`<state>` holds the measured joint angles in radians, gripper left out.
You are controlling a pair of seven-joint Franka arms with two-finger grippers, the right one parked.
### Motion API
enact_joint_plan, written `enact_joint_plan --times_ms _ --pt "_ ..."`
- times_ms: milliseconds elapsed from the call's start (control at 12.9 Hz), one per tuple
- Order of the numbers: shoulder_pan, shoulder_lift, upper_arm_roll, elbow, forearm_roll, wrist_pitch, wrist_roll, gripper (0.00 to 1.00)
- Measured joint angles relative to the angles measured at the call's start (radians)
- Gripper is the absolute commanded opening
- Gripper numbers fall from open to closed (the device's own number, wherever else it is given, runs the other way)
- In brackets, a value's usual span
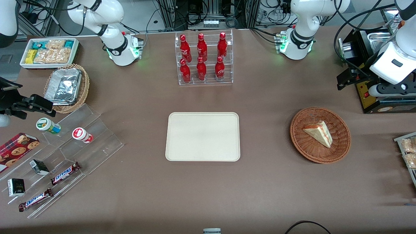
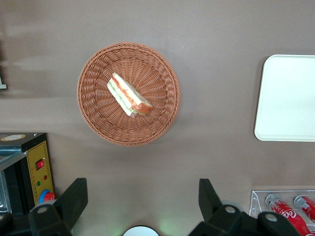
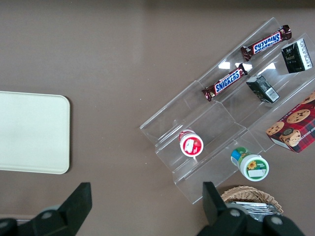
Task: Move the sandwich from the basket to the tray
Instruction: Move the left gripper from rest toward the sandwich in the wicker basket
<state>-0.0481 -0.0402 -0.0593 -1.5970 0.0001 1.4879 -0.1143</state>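
The sandwich (image 1: 320, 131) (image 2: 129, 95), a cream wedge with a red-orange stripe, lies in the round reddish-brown wicker basket (image 1: 308, 148) (image 2: 160, 73). The cream tray (image 1: 203, 136) (image 2: 290, 98) (image 3: 29, 132) sits flat at the table's middle, bare, beside the basket toward the parked arm's end. My gripper (image 1: 349, 79) (image 2: 140, 194) hangs high above the table, farther from the front camera than the basket and toward the working arm's end. It is open, its black fingers (image 2: 74, 196) spread wide with only table between them, apart from the basket and sandwich.
A black machine with a yellow panel (image 1: 373, 97) (image 2: 37, 167) stands just by the gripper. A clear rack of red bottles (image 1: 204, 58) stands farther back than the tray. A stepped acrylic stand with snacks (image 1: 65, 156), a tan foil-filled basket (image 1: 66, 87) and a white snack bin (image 1: 48, 52) lie toward the parked arm's end.
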Motion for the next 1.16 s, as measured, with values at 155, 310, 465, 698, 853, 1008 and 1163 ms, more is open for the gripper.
enact_joint_plan --times_ms 155,310,465,698,853,1008,1163 --pt "0.003 0.0 0.001 0.0 0.0 0.0 0.0 1.0" --pt "0.007 0.001 0.002 0.0 0.0 -0.001 0.0 1.0" --pt "0.008 0.004 0.002 0.0 0.0 -0.002 0.0 1.0" --pt "0.01 0.014 0.003 -0.004 0.0 -0.002 0.0 1.0" --pt "0.011 0.029 0.013 -0.02 0.0 -0.002 -0.001 1.0" --pt "0.013 0.055 0.035 -0.027 0.0 0.014 -0.001 1.0" --pt "0.015 0.077 0.048 -0.051 0.0 0.067 -0.022 1.0"
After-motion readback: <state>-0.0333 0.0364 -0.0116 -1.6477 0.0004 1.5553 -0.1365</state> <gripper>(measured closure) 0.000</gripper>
